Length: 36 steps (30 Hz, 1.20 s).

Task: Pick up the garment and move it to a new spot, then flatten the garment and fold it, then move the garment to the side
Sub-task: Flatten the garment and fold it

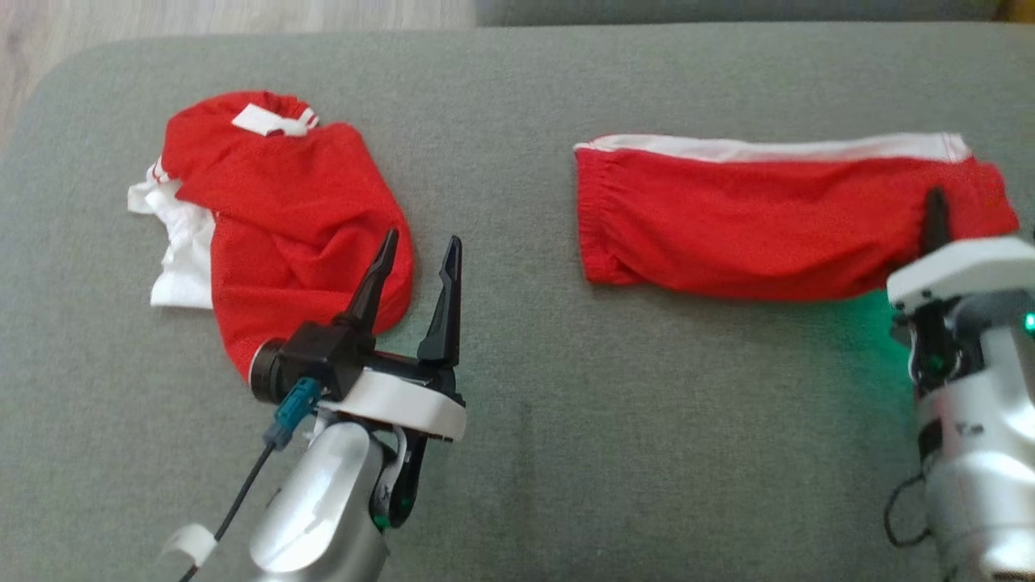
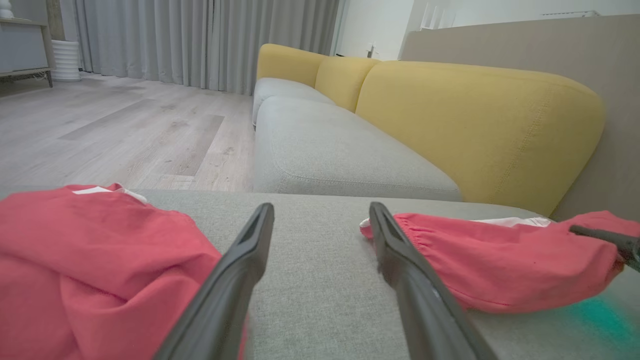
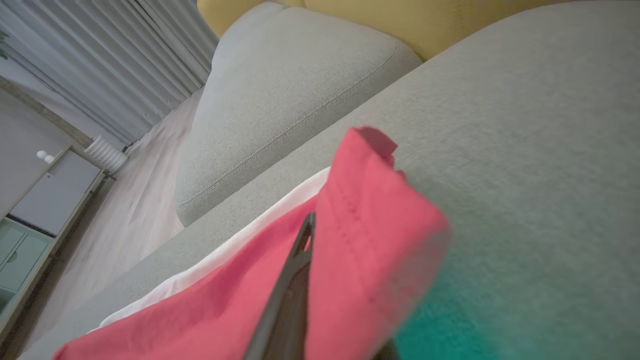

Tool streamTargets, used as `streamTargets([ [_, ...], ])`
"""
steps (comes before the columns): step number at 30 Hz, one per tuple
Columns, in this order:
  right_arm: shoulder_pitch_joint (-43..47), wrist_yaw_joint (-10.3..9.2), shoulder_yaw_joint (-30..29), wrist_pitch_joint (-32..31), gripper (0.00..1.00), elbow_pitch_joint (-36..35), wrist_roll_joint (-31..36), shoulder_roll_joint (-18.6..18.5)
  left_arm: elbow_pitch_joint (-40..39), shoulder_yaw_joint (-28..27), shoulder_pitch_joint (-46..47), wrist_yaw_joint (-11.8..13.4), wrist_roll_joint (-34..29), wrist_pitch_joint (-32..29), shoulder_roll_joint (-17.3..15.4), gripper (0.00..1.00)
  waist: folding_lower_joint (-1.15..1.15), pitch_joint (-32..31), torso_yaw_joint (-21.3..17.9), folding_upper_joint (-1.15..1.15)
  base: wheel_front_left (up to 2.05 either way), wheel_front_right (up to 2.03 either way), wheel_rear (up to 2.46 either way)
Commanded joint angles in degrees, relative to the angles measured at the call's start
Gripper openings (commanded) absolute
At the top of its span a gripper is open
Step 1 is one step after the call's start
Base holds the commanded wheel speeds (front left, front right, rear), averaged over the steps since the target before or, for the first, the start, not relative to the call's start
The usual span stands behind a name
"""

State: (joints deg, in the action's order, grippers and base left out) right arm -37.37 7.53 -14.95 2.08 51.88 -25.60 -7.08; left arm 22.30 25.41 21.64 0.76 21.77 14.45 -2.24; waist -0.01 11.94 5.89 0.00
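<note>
Grey sofa cushion (image 1: 647, 81) was noted in the head view, with two red pieces laid well apart on it. A crumpled garment (image 1: 291, 218), red with white showing at its left edge, was seen at the left. A folded garment (image 1: 768, 226), a long flat band with a white strip along its far edge, was seen at the right. The left gripper (image 1: 423, 239) was held at the crumpled piece's near right edge, jaws spread, nothing between them. The right gripper (image 1: 936, 217) was set on the band's right end.

Left wrist view: the spread fingers were seen over bare cushion, between the two pieces.

Right wrist view: the jaws were pressed together on the band's end, whose corner was seen raised off the cushion and lapped round a finger.

Judged: flattening and a first fold appear done on the right piece; a further fold or the move to the side is likely in hand. The crumpled piece looks untouched.
</note>
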Motion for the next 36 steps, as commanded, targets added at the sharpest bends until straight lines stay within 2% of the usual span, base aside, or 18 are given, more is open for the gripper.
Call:
streamTargets([
  [1, 0.3, -0.04, 1.2, -0.1, 0.0, -2.8, -0.9, -0.1, -1.9, -1.6, 0.4, 0.5, 0.4, 0.5, -0.6, 1.0, 0.01, -0.9, -0.7, 0.0, 0.0, 0.0, 0.0],
  [8, 5.1, -0.04, -1.0, -0.1, 0.0, -6.5, -2.2, -0.4, -2.0, -1.9, -0.2, 0.3, -0.1, 0.5, -0.6, 1.0, 0.01, -1.2, -0.9, 0.0, 0.0, 0.0, 0.0],
  [16, 4.5, -0.04, -2.5, -0.2, 0.0, -6.3, -1.2, -0.3, -1.6, -2.2, -0.7, 0.0, -0.5, 0.5, -0.6, 1.0, 0.01, -0.9, 0.2, 0.0, 0.0, 0.0, 0.0],
  [22, 3.2, -0.04, -1.1, 0.7, 0.0, -7.1, -1.0, 0.3, -1.3, -2.7, -0.8, 0.0, -0.6, 0.5, -0.6, 1.0, 0.01, -1.3, 1.0, 0.0, 0.0, 0.0, 0.0],
  [30, 2.6, -0.04, 7.7, 2.1, 0.0, -11.7, -3.8, 2.6, -0.6, -3.2, -1.1, -0.2, -0.9, 0.5, -0.7, 1.0, 0.01, -2.7, 1.2, 0.0, 0.0, 0.0, 0.0],
  [36, 3.8, -0.04, 19.8, 3.2, 0.0, -15.0, -8.5, 3.7, -0.2, -2.9, -1.1, -0.2, -1.0, 0.5, -0.7, 1.0, 0.01, -3.9, 2.2, 0.0, 0.0, 0.0, 0.0],
])
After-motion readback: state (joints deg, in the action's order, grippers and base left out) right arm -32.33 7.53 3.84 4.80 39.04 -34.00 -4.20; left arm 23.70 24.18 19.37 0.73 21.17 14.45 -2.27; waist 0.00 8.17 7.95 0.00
